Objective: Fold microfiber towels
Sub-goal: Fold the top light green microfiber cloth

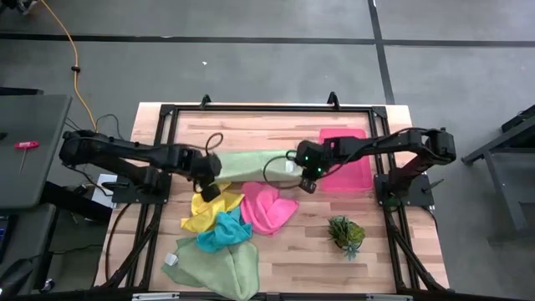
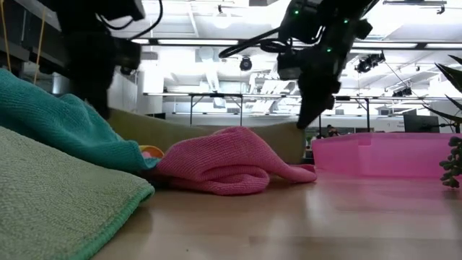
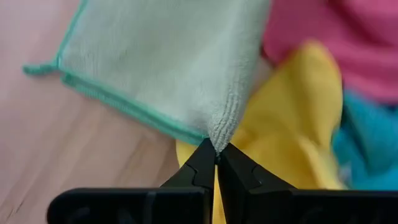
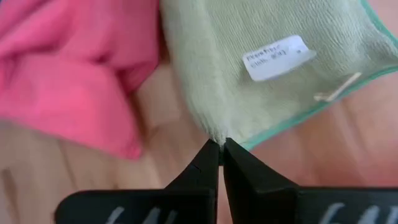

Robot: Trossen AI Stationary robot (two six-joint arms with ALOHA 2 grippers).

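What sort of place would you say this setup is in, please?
Probably a robotics lab or workshop hall: a wooden table in a black frame on grey concrete floor, ceiling strip lights and folding tables behind, and an orange cable trailing across the floor.

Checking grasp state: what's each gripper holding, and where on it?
Both hold the same pale green towel, stretched between them. The left gripper is shut on one edge, the right gripper shut on the opposite edge, near the white label.

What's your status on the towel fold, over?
Left gripper and right gripper both shut on pale green towel, stretched between them. Pink towel, yellow towel heaped just beneath. Nothing blocking.
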